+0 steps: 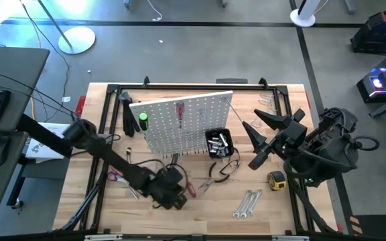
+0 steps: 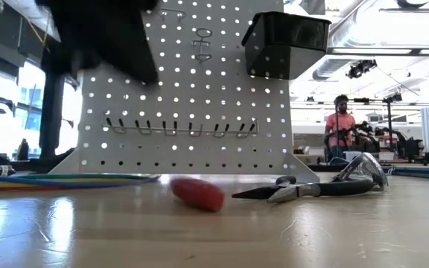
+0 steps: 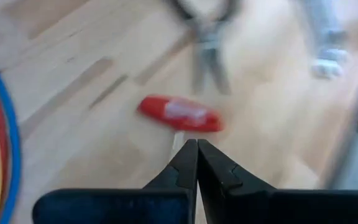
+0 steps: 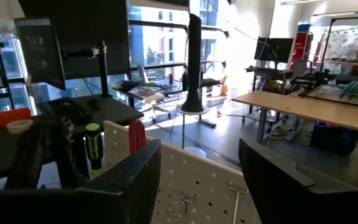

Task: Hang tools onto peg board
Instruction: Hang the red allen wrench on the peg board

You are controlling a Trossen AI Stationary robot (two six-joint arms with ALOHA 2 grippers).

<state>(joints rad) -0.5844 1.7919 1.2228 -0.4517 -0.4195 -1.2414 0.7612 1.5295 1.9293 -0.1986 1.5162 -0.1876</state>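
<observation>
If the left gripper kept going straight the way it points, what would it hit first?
Most likely the red-handled screwdriver lying on the table: the shut left gripper points right at its shaft, though depth is unclear.

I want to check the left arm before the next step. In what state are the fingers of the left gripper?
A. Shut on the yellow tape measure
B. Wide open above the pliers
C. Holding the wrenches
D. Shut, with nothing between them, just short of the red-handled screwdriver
D: in the left wrist view the left gripper has its fingers pressed together and empty, and the red-handled screwdriver lies on the table just beyond the tips.
</observation>
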